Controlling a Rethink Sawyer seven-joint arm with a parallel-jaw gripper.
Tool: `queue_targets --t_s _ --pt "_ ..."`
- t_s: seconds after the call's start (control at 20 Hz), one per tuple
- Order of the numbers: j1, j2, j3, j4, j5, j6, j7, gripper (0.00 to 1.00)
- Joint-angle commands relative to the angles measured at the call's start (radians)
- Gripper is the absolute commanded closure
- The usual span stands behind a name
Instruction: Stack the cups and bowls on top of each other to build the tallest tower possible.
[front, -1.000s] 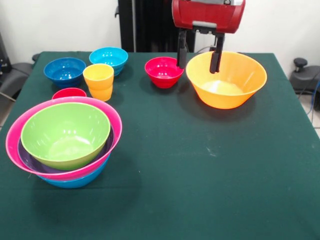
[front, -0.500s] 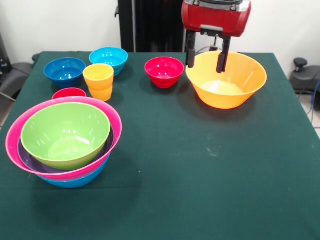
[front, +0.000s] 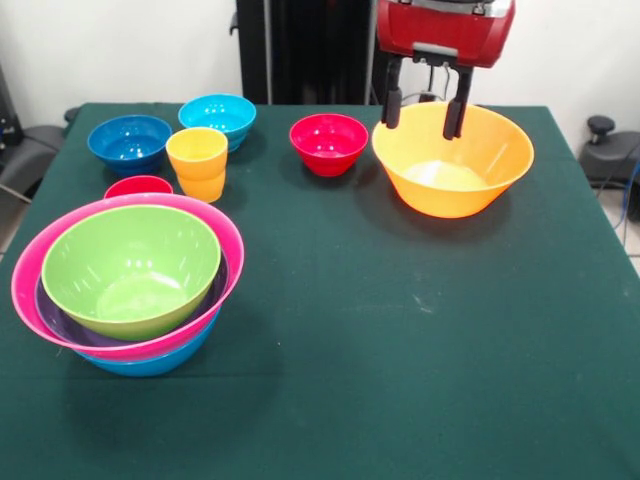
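Note:
My gripper (front: 424, 127) hangs open and empty over the back rim of the large orange bowl (front: 455, 185) at the table's far right. The fingers hang over the bowl's back left part, and whether they touch it I cannot tell. A small red bowl (front: 328, 142) stands just left of it. The tower at the near left has a green bowl (front: 130, 268) nested in a purple bowl (front: 55, 322), inside a pink bowl (front: 25, 285), on a blue bowl (front: 150, 362). The yellow-orange cup (front: 197, 163) stands behind it. The red cup (front: 138, 186) is partly hidden by the pink rim.
A dark blue bowl (front: 129, 140) and a light blue bowl (front: 217, 117) stand at the far left. The green tablecloth (front: 400, 330) covers the table. The robot's black pedestal (front: 300, 50) stands behind the far edge.
The gripper has moved to the right and slightly up, from the orange bowl's left rim to over its back rim. It has stayed open. The bowls and cups have not moved.

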Motion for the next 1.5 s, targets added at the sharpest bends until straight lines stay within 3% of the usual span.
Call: queue_targets --t_s 0.05,0.9,1.5 --pt "0.034 0.047 -0.034 0.081 0.029 -0.075 0.18 0.0" --pt "0.15 0.069 -0.127 0.08 0.134 -0.102 0.226 0.0" --pt "0.187 0.068 -0.169 0.097 0.196 -0.107 0.204 0.0"
